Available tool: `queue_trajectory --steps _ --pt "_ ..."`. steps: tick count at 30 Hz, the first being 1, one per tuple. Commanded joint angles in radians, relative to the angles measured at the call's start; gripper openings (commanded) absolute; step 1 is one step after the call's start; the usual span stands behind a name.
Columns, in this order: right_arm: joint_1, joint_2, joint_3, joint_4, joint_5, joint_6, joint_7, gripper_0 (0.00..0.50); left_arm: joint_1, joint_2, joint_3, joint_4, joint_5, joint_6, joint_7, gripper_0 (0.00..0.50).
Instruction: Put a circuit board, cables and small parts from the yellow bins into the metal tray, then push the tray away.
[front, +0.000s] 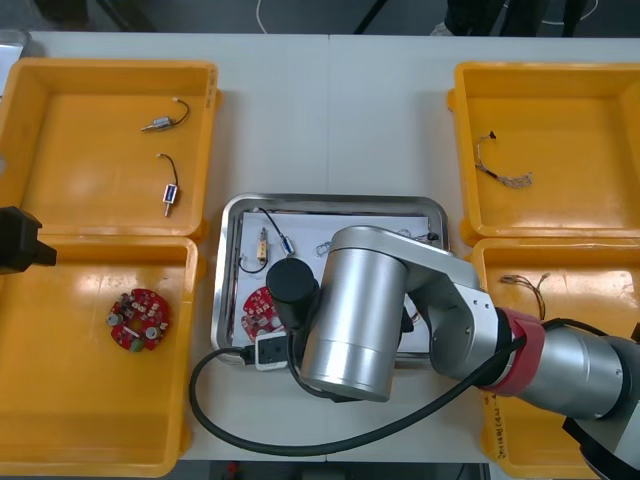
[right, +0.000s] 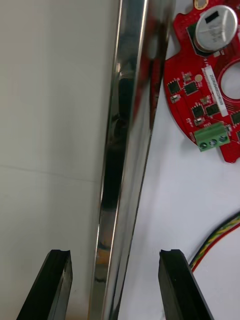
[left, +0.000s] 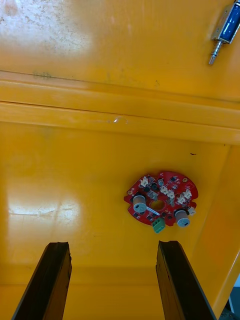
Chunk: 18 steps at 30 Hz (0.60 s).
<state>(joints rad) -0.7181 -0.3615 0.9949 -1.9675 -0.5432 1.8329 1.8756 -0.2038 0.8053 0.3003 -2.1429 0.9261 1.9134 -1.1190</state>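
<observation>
My right gripper (right: 114, 287) is open and straddles the rim of the metal tray (right: 125, 150), one finger outside over the table, the other over the white inside. In the tray lie a round red circuit board (right: 210, 85) and a red and yellow cable (right: 216, 239). In the front view my right arm covers much of the tray (front: 335, 203), with the board (front: 261, 311) showing beside it. My left gripper (left: 114, 285) hangs open above a second red circuit board (left: 162, 202) in the left near bin (front: 60, 400).
The left far bin (front: 60, 100) holds two small metal parts (front: 160, 125) with wires. Thin cables (front: 503, 172) lie in the right far bin, more cables (front: 525, 285) in the right near bin. A small metal part (front: 264, 241) rests in the tray's back left.
</observation>
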Motion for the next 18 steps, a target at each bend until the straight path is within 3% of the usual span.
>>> queue_trajectory --steps 1,18 --pt "0.022 0.052 0.008 -0.01 0.029 -0.008 -0.021 0.5 0.014 0.045 0.029 -0.031 0.008 0.007 -0.088 0.5" --pt "0.121 0.092 0.05 -0.01 0.161 -0.031 -0.03 0.5 0.014 0.045 0.029 -0.031 0.008 0.007 -0.088 0.5"
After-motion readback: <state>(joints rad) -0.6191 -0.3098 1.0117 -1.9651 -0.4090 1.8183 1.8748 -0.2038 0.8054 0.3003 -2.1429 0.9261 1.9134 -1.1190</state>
